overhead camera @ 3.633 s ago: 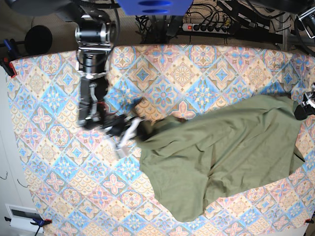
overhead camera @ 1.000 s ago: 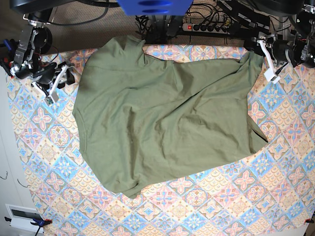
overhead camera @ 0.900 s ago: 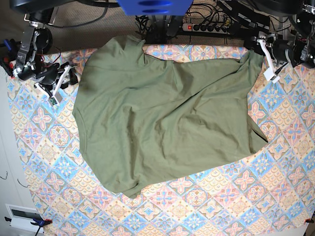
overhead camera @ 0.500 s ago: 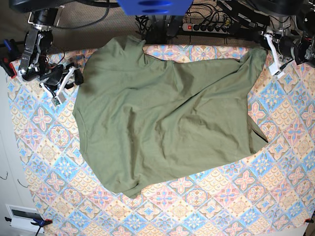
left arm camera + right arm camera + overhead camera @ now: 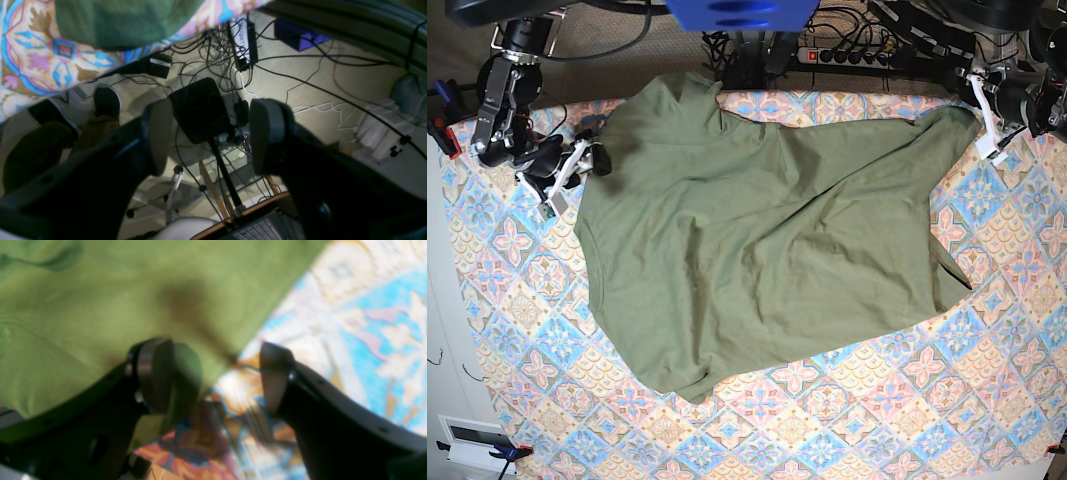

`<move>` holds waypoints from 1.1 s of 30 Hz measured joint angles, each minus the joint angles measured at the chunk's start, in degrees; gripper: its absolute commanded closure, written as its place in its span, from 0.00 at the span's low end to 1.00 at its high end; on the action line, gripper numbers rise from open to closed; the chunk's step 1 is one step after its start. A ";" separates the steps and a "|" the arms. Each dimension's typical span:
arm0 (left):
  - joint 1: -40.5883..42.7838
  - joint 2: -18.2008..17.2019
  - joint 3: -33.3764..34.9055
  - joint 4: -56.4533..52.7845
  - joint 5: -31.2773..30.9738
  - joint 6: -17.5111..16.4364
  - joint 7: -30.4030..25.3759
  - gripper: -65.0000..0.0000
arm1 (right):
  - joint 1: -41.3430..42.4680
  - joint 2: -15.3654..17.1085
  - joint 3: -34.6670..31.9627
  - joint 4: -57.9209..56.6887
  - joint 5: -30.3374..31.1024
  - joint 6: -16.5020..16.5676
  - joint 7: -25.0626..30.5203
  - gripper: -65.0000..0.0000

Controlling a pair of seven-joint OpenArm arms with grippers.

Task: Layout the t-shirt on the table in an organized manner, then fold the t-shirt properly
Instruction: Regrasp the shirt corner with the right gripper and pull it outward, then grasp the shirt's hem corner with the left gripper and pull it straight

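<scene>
One t-shirt (image 5: 767, 240) lies spread, though rumpled, over the one table (image 5: 517, 300); two pincers are in view. The right gripper (image 5: 213, 376) has its jaws apart at the shirt's edge, cloth under one finger (image 5: 155, 373) and bare table under the other. The left gripper (image 5: 206, 136) gapes too, holding nothing, past the table's edge above a tangle of cables (image 5: 293, 76), with a shirt corner just beside it.

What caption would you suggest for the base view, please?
Olive t-shirt spread rumpled over the patterned table, both grippers at its far corners.
</scene>
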 measured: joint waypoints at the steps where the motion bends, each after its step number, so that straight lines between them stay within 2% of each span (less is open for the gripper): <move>1: 0.00 0.02 0.00 0.00 0.00 0.02 0.00 0.44 | 0.02 0.00 -0.83 0.04 -0.04 0.00 0.00 0.44; 3: -0.50 0.94 -1.01 0.00 -0.07 0.00 0.74 0.44 | 0.33 -0.96 -2.16 0.11 -0.02 -0.02 0.24 0.45; 4: -1.18 2.58 -2.97 -0.02 0.02 0.00 0.59 0.44 | 0.35 -1.57 -2.82 0.15 0.15 -0.02 0.90 0.46; 8: -2.19 8.13 -14.21 -0.04 0.13 0.00 0.20 0.44 | 0.48 -3.58 -4.00 0.20 1.31 0.04 1.38 0.53; 10: -2.58 11.72 -20.22 -0.28 0.85 0.24 0.02 0.44 | 0.61 -3.69 -4.04 0.13 1.25 0.02 1.22 0.64; 12: -5.11 15.54 -23.85 -0.37 0.90 0.22 1.81 0.44 | 0.55 -3.69 -3.98 0.09 1.18 0.02 0.68 0.79; 15: -10.60 20.59 -27.34 -0.92 2.38 0.22 0.66 0.44 | 0.46 -3.74 -3.17 0.13 1.01 0.02 0.17 0.99; 20: -21.92 28.35 -30.27 -9.86 11.89 0.70 0.31 0.44 | -0.70 -4.02 3.72 0.15 0.96 0.07 -1.16 0.99; 21: -23.61 29.40 -30.01 -12.04 12.41 0.07 1.70 0.44 | -1.25 -3.54 4.98 0.15 1.01 0.17 -1.18 0.99; 23: -28.26 31.71 -29.97 -17.29 14.29 0.26 0.68 0.44 | -2.25 -0.98 7.28 0.15 0.57 0.17 -1.57 0.99; 27: -37.68 34.29 -30.40 -26.38 17.18 0.33 0.42 0.44 | -2.97 2.12 9.11 0.04 -0.85 -0.02 -2.14 0.99; 33: -48.41 37.46 -30.23 -33.51 17.57 0.33 0.68 0.44 | -3.96 2.29 8.79 0.02 -0.09 0.04 -1.64 0.99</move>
